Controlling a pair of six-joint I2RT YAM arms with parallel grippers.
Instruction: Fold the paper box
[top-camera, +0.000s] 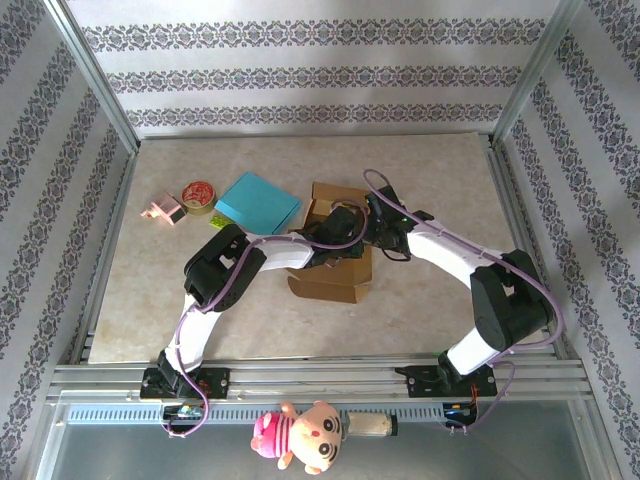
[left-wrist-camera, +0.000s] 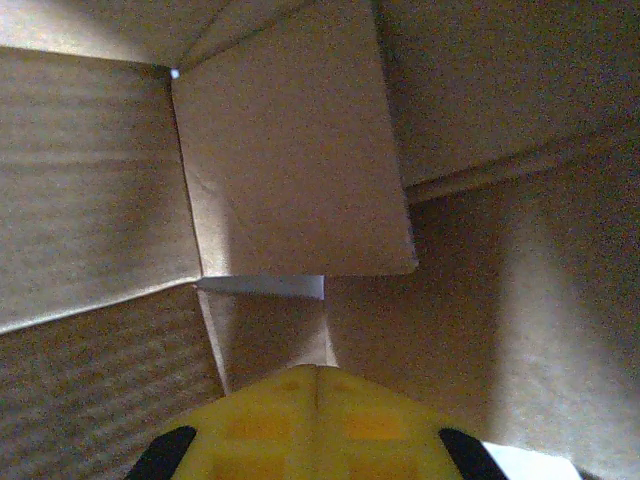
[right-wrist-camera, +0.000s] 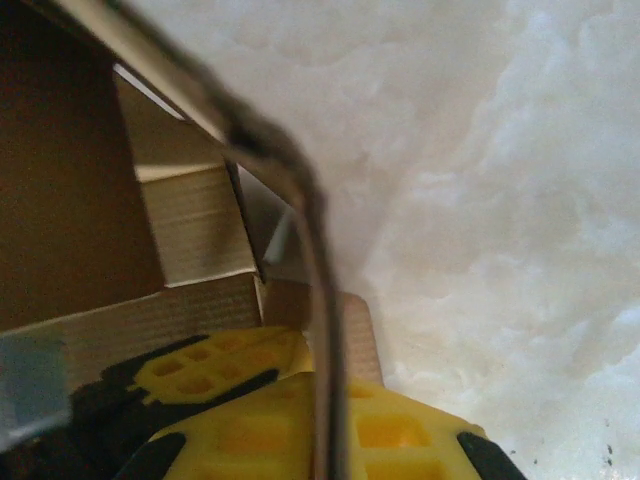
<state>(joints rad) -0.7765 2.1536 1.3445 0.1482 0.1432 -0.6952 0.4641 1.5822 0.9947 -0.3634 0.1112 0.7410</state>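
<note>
paper box (top-camera: 332, 285) is lying lengthwise, near to far. left fingers (left-wrist-camera: 265, 435), clenched empty, are reaching inside it from the left, while right fingers (right-wrist-camera: 385, 435) are seemingly pinching its right wall.

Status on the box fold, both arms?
Left gripper shut, inside the paper box. Right gripper shut on its wall edge. Blue pad, tape roll to the left, not blocking.

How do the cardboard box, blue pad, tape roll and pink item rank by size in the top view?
1. cardboard box, partly covered
2. blue pad
3. tape roll and pink item look about alike, so they are not ranked
</note>
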